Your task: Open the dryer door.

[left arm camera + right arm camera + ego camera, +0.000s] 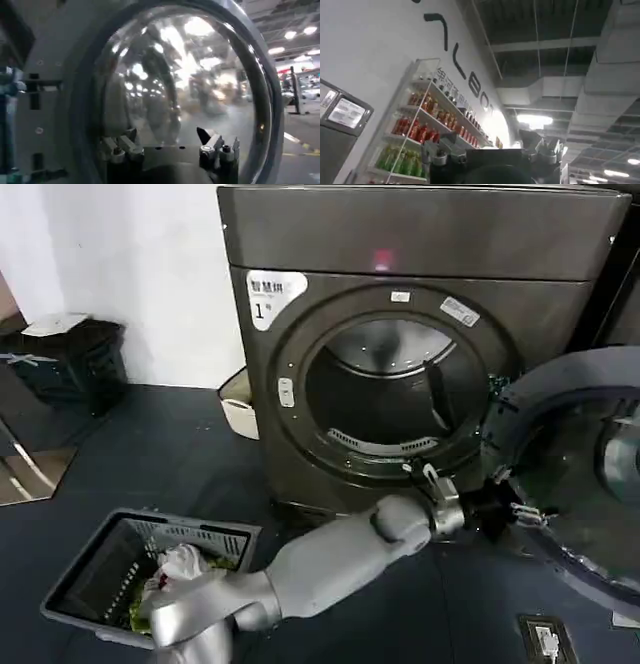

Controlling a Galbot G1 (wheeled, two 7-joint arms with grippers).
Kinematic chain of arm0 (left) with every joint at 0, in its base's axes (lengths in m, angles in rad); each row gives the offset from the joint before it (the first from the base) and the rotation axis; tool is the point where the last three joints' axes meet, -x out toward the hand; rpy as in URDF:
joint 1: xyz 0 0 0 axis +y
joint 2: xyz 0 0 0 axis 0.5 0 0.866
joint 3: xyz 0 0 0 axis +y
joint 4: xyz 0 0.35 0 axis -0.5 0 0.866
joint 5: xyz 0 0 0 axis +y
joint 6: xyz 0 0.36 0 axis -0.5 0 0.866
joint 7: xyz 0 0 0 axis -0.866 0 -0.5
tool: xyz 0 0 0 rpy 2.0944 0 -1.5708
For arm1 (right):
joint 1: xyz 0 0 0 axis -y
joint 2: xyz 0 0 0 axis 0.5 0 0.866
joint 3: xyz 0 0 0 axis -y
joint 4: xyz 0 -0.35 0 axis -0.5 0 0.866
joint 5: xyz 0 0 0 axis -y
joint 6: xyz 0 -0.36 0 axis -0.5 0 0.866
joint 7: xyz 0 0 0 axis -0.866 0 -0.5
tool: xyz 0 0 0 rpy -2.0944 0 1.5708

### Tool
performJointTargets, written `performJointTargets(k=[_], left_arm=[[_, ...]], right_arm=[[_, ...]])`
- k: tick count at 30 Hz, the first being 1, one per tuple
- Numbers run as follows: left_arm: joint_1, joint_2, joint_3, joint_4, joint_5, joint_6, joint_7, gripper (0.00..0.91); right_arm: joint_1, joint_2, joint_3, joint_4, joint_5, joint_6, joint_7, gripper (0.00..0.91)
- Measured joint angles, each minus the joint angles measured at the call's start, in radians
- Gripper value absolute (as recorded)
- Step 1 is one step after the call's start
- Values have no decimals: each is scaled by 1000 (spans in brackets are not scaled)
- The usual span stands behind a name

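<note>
Dryer door swung open to the right of the dryer, with the left gripper at its inner side.

The claw's fingers are spread apart and hold nothing, close to the bulging glass. The door looks heavy and stiff on its hinge (glass likely slippery), so the grey rim seems the better place to push or hold.

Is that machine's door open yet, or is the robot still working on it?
Mostly done: the dryer door stands swung out to the right of the dryer, so the drum opening is exposed. In hand: the left gripper is at the door's inner rim, fingers apart. Left: perhaps pushing it wider and pulling back.
</note>
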Motion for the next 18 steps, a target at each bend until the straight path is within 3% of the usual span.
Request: performJointTargets(k=[14,18], left_arm=[[11,0,15,-48,-37,-42,36,907],[15,0,41,-88,-82,-105,-22,907]], right_arm=[[-8,2,5,4,2,3,-2,907],[-12,2,5,5,3,3,-3,907]])
